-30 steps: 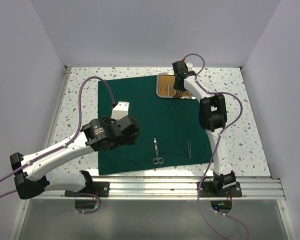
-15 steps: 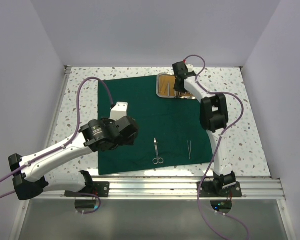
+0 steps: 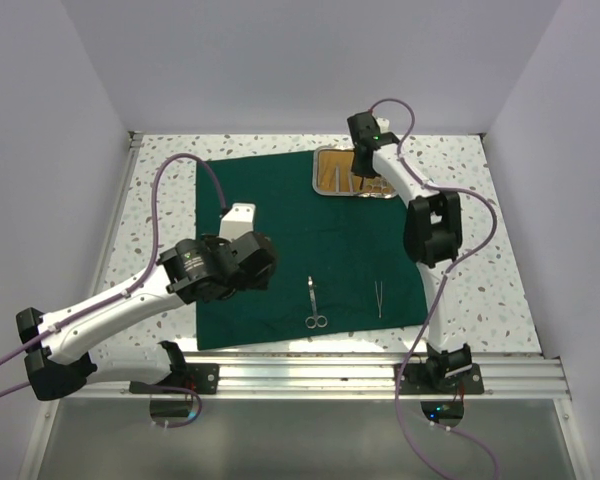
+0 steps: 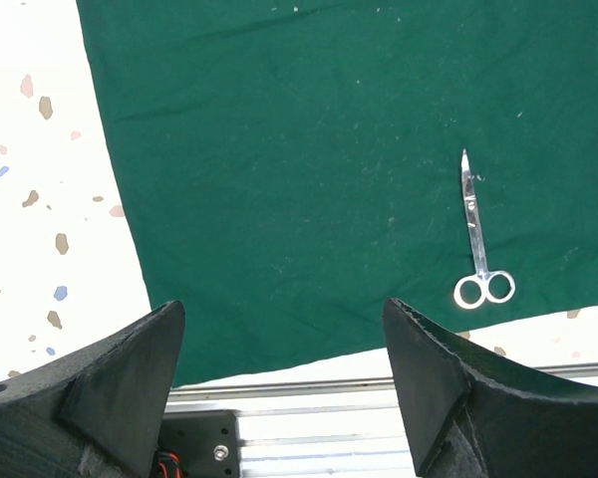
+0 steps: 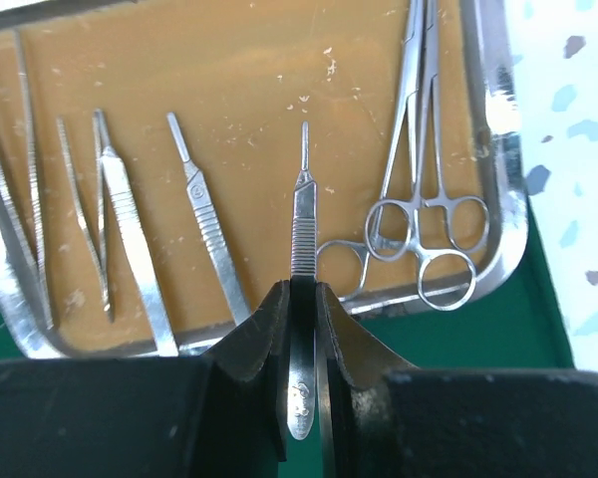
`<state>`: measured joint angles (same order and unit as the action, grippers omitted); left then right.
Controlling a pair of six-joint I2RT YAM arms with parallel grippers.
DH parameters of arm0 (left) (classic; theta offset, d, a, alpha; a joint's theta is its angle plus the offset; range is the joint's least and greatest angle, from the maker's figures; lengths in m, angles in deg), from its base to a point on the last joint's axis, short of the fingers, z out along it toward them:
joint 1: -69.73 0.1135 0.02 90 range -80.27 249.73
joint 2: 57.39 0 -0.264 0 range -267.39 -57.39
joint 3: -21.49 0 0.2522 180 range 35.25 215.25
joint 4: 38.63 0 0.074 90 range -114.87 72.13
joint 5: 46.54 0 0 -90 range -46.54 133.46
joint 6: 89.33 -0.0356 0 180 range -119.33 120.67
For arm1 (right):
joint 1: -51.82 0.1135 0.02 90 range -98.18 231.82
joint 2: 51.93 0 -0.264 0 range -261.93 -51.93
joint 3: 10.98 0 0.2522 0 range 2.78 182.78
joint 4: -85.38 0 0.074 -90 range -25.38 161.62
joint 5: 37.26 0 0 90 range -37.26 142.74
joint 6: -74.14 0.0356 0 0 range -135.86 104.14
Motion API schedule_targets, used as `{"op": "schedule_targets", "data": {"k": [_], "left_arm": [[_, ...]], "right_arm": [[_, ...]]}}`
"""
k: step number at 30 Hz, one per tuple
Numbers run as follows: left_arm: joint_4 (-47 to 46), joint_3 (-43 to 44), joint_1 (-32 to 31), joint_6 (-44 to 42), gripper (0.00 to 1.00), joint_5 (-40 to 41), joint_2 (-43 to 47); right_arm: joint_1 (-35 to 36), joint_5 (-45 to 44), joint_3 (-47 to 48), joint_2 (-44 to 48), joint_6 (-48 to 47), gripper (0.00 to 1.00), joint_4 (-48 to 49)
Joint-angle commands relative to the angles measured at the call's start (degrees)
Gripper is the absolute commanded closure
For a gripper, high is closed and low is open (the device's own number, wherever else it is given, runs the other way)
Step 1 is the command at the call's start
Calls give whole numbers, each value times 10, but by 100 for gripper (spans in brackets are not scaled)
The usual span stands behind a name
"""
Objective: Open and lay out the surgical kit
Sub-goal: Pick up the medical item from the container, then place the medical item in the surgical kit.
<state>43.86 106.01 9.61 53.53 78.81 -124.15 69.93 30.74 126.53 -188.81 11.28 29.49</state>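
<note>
Right claw (image 5: 301, 291) (newly closed), gripping scalpel handle (image 5: 301, 221)

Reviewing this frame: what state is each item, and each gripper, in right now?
Green cloth: unfolded, spread flat.
Steel tray: uncovered at the cloth's far edge, holding forceps.
Scissors: closed, lying on the cloth.
Tweezers: lying on the cloth.
Scalpel handle: clamped by the right gripper, over the tray.
Left gripper: open, empty, above the cloth.
Right gripper: shut on the scalpel handle.

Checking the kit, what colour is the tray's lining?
The tray lining is tan-gold, clearest in the right wrist view.
</note>
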Motion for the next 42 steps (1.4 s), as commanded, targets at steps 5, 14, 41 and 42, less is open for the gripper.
{"op": "schedule_targets", "data": {"k": [5,14,41,42], "left_arm": [[-1,53,2,-8,8,32,6],[-3,105,4,-41,0,76,-11],[-99,281,140,-202,0,54,-107],[-100,280,141,-202,0,53,-106]], "right_arm": [[7,38,-59,154,2,100,-5],[125,104,-262,326,34,100,23],[472,246,-443,261,254,100,186],[472,245,-445,250,255,100,191]]}}
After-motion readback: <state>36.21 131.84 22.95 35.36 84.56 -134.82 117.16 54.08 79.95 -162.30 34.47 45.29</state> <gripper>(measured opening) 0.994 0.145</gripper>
